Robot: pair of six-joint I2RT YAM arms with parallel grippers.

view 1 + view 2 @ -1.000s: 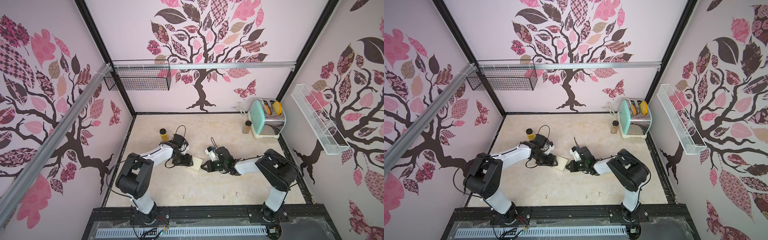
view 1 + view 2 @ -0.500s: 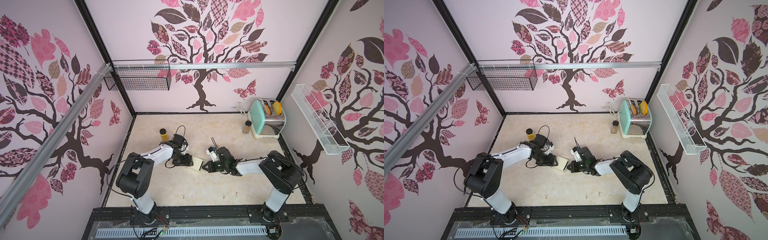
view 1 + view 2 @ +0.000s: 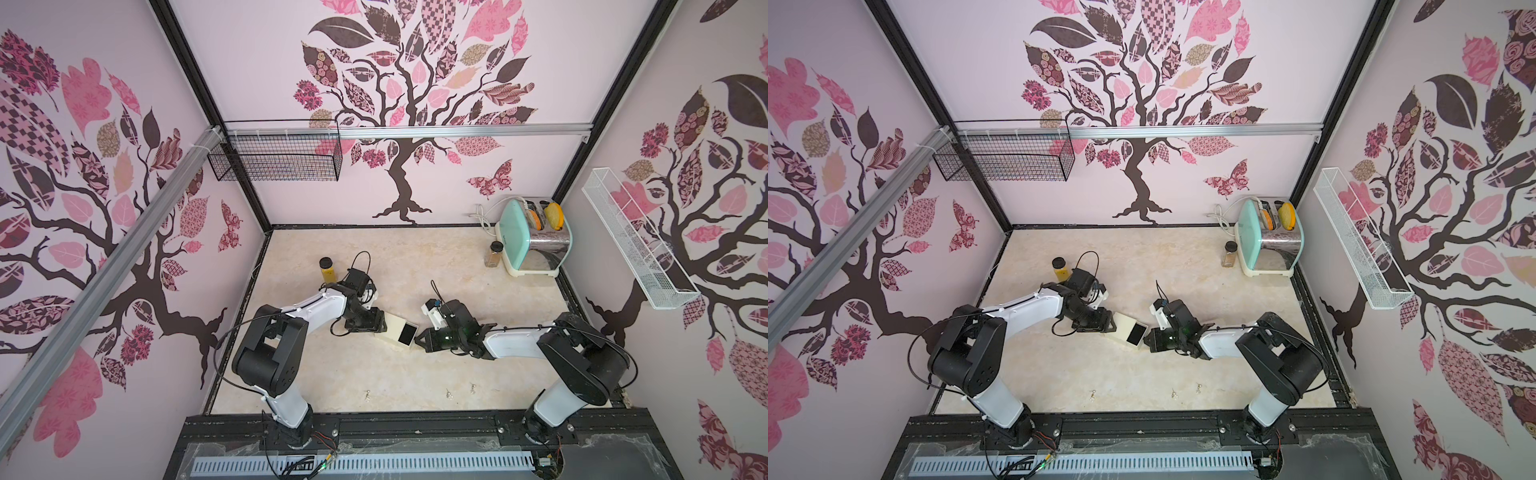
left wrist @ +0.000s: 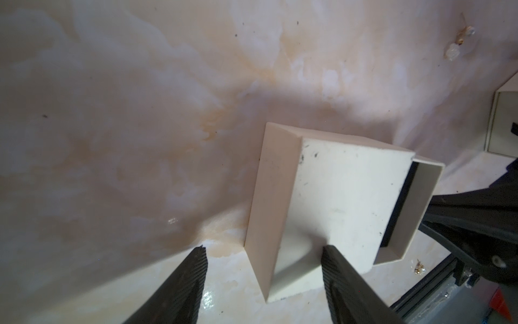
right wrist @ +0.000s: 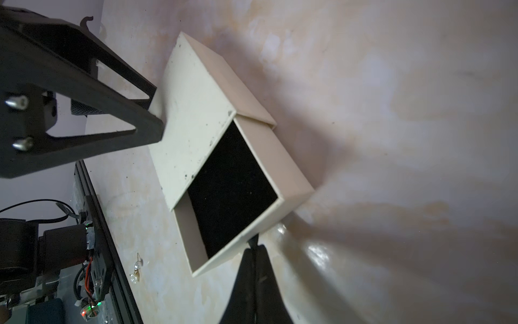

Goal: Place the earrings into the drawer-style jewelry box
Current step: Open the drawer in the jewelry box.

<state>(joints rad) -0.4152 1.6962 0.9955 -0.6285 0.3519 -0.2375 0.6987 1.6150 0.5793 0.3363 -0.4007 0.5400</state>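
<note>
The cream jewelry box (image 3: 390, 326) (image 3: 1121, 324) lies mid-table, its black-lined drawer (image 5: 232, 182) slid partly out toward my right arm. My left gripper (image 4: 264, 248) (image 3: 379, 325) is open and straddles the box's back corner; one finger rests at the lid and the other stands off the side wall. My right gripper (image 5: 253, 246) (image 3: 417, 338) is shut at the drawer's front wall, pinching a thin dark pull tab. Three earrings (image 3: 367, 395) (image 3: 449, 392) (image 3: 472, 387) lie near the table's front edge, with one earring (image 5: 136, 266) in the right wrist view.
A mint toaster (image 3: 536, 239) with a spice jar (image 3: 494, 254) stands at the back right. A yellow-filled jar (image 3: 327, 269) sits behind my left arm. A black wire basket (image 3: 274, 156) and a white wire shelf (image 3: 636, 241) hang on the walls. A black rail (image 3: 415, 424) borders the front.
My right arm has drawn back to the right and the drawer has slid out of the box with it. My left arm has stayed at the box's back end.
</note>
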